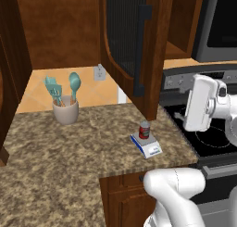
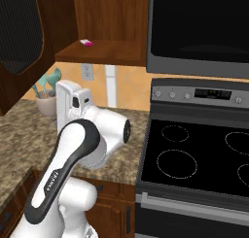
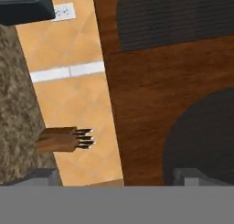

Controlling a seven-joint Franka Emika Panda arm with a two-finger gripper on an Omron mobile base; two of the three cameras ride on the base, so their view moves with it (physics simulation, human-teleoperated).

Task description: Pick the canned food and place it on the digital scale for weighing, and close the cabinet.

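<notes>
One utensil cup (image 1: 65,110) left of scale (image 1: 146,145).

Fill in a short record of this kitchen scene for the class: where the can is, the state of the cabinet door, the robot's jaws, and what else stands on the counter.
canned food: upright on the digital scale
digital scale: on the granite counter, near its front edge
cabinet: door open, swung out over the counter
gripper: jaws open, nothing held, facing the cabinet door
utensil cup: on the counter by the back wall, holds teal utensils
task left: close the cabinet

Faint "FRANKA" lettering on robot arm (image 2: 53,178), otherwise illegible
</notes>
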